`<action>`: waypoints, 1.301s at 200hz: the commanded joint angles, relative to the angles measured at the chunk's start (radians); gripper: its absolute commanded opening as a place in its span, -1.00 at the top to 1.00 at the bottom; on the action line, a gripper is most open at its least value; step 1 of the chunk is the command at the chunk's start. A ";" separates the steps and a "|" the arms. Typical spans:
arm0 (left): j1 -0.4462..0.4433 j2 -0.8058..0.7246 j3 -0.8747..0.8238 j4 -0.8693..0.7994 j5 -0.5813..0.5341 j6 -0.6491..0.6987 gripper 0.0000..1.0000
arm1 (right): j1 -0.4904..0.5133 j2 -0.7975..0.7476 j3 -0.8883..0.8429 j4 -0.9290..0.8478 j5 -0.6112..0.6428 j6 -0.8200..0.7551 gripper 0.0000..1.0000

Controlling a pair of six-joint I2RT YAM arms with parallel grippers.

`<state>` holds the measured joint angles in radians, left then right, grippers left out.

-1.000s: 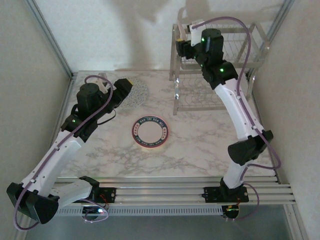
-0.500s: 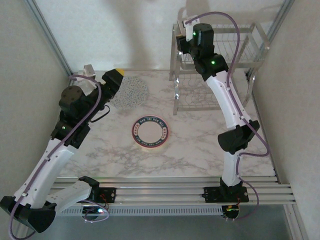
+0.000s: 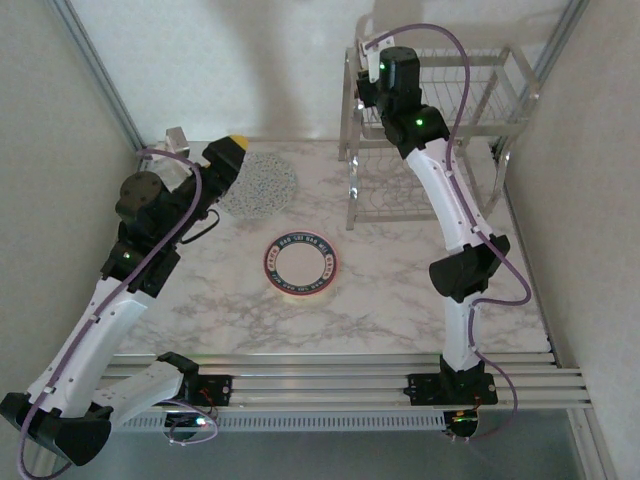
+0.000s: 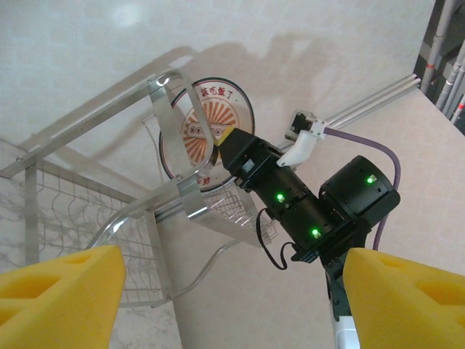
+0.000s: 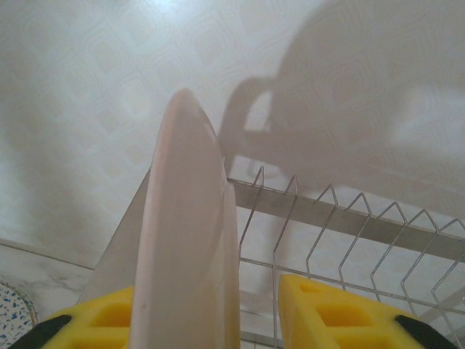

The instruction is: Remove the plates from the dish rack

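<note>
One plate (image 5: 185, 218) stands on edge between the pads of the right gripper (image 5: 211, 313), with a gap at one pad, so it is not yet clamped; the dish rack (image 5: 349, 218) wires lie just beyond. The left gripper (image 4: 232, 291) is spread wide and empty. Step in hand is the grasp; next it needs a firm squeeze, then a straight lift.

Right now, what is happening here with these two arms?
The right gripper reaches into the top of the dish rack. Its pads sit on either side of an upright orange-centred plate, and one pad is not yet touching it. The left gripper hangs open near a grey-speckled plate lying on the table. A dark-rimmed plate lies flat at the table's middle.
</note>
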<state>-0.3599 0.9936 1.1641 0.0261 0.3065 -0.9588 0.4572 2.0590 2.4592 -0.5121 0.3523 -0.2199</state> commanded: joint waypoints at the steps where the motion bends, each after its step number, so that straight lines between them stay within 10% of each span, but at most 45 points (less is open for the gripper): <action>1: 0.006 -0.020 0.032 0.046 0.031 0.002 -0.58 | 0.005 0.018 0.034 0.017 0.031 -0.004 0.34; 87: 0.007 -0.008 0.031 0.054 0.042 -0.001 -0.58 | 0.018 0.033 0.070 0.035 0.087 0.010 1.00; 260: 0.007 0.019 0.050 0.089 0.067 -0.021 -0.57 | 0.061 -0.022 0.193 0.179 0.323 -0.074 1.00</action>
<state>-0.3599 1.0016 1.1767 0.0612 0.3370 -0.9661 0.5133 2.1033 2.6015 -0.4294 0.6308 -0.2676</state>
